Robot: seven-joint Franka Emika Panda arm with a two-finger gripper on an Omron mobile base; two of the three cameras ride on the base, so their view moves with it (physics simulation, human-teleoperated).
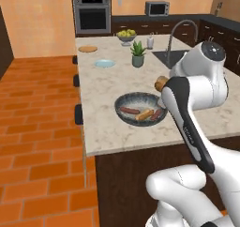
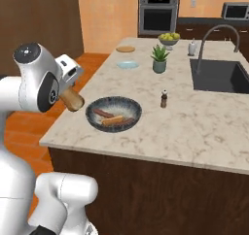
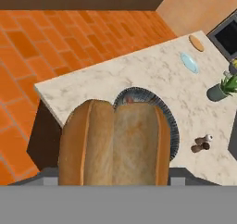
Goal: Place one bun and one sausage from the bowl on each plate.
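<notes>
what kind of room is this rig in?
A home-style kitchen, rendered. A marble-topped island counter carries a sink with a curved faucet, and a built-in wall oven and a microwave stand behind it. The floor is orange brick tile.

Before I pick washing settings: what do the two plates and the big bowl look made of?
Tan plate: likely wood, matte brown. Blue plate: probably glazed ceramic, pale and glossy. Bowl: looks like stoneware, dark speckled rim with a paler lining.
</notes>
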